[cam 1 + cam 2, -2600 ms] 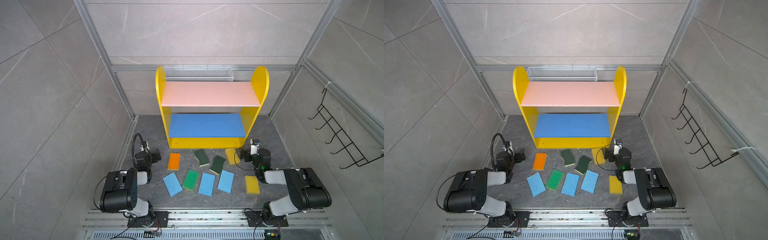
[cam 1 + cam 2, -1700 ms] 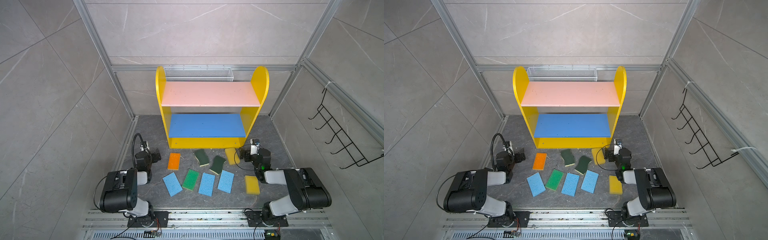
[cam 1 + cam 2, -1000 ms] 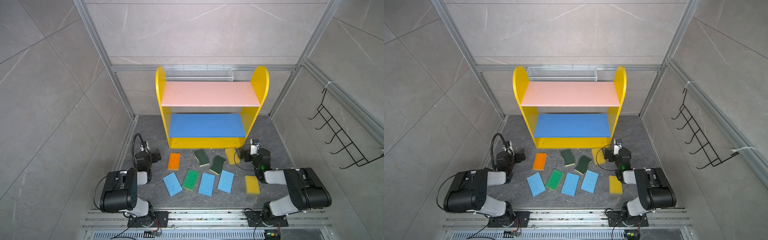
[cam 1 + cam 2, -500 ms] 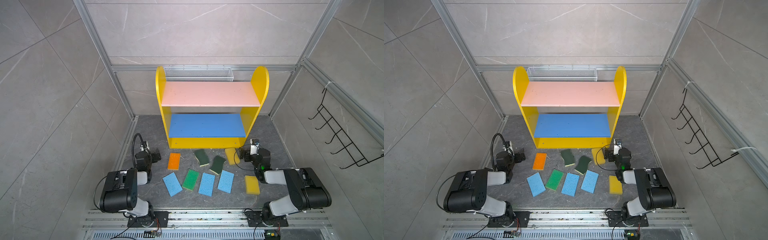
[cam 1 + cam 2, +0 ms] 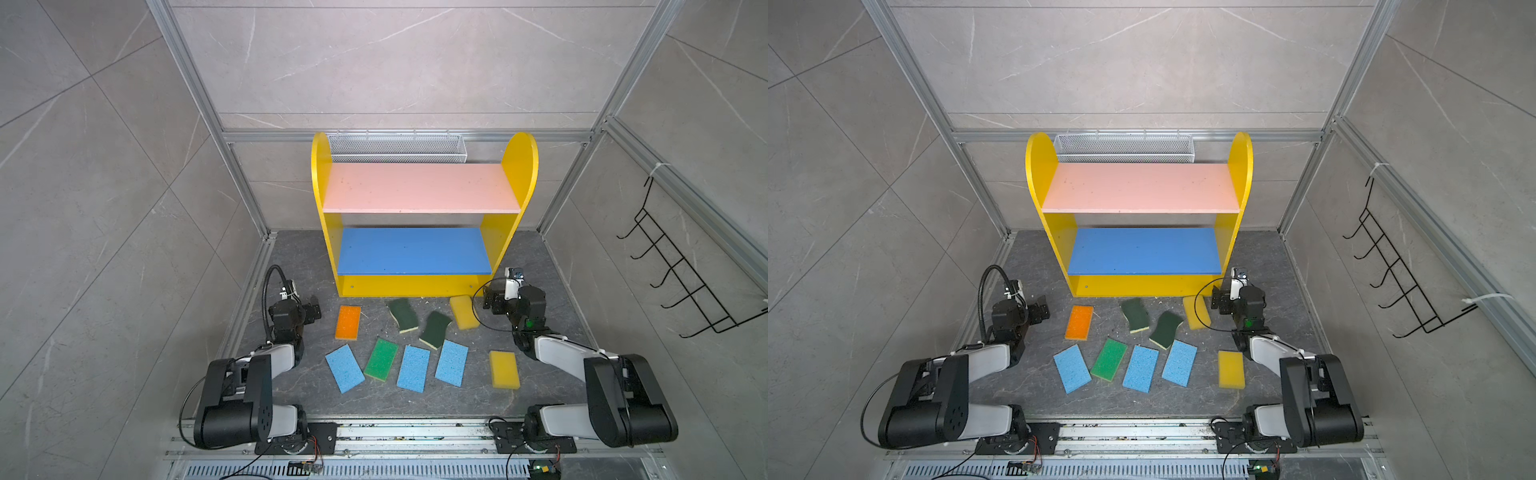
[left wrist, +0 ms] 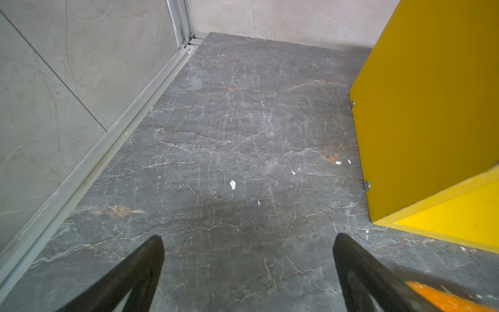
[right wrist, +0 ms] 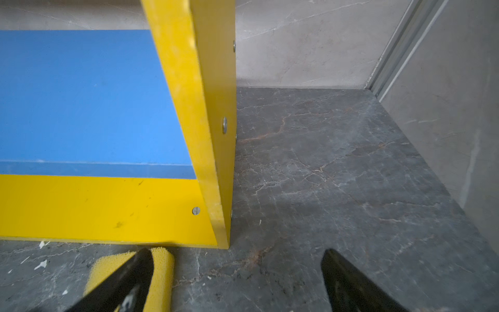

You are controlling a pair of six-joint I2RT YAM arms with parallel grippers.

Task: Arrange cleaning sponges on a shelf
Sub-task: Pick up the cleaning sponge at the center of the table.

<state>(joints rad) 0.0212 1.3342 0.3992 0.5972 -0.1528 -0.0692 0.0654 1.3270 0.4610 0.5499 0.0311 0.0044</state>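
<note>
Grey marbled desk (image 5: 291, 386), grey tile walls round it. Left gripper (image 6: 248, 237) & right gripper (image 7: 237, 251): fingers spread, empty. Nine sponges (image 5: 413, 368) lie mid-desk, in front of shelf (image 5: 415, 187) at back edge. Only top views show wire basket (image 5: 395, 147); right wrist view: yellow sponge (image 7: 162, 270) beside one finger.

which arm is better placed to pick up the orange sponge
Left. The left end effector, open and empty, sits right beside the orange sponge; the right end effector is across the floor, next to a yellow sponge.

nine sponges (image 5: 413, 368) on the floor (image 5: 536, 374) before the shelf (image 5: 419, 188)
</note>
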